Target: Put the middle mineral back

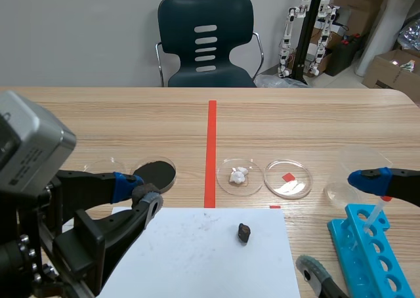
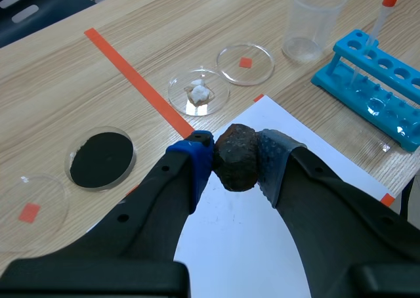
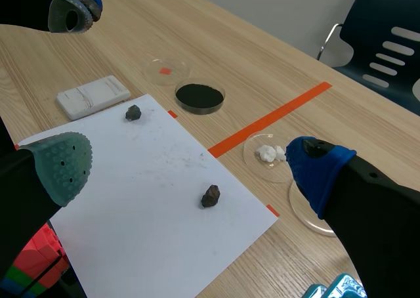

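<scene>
Your left gripper [image 2: 236, 148] is clamped on the dark mineral [image 2: 237, 165], with the blue pad on one flank and the grey pad on the other. The lump's long axis lies crosswise to the squeeze, and one end points ahead toward the petri dishes [image 2: 198, 92]. Its underside is hidden, and the pads cover both flanks. It hangs over the far part of the white paper [image 2: 243, 252].

In the scene view that gripper is at the lower left of the frame, and you can barely make out the mineral between the pads there. The paper's near edge is cut off by the bottom of the frame.

Two loose minerals lie well apart on the sheet. One [image 1: 243, 232] is at lower centre. The other [image 3: 133, 113] is near the paper's corner, beside a white plate [image 3: 92, 96].

Your right gripper [image 3: 190, 170] has its fingers wide apart and holds nothing. In the scene view it is at the lower right, beside the blue tube rack [image 1: 367, 258].
</scene>
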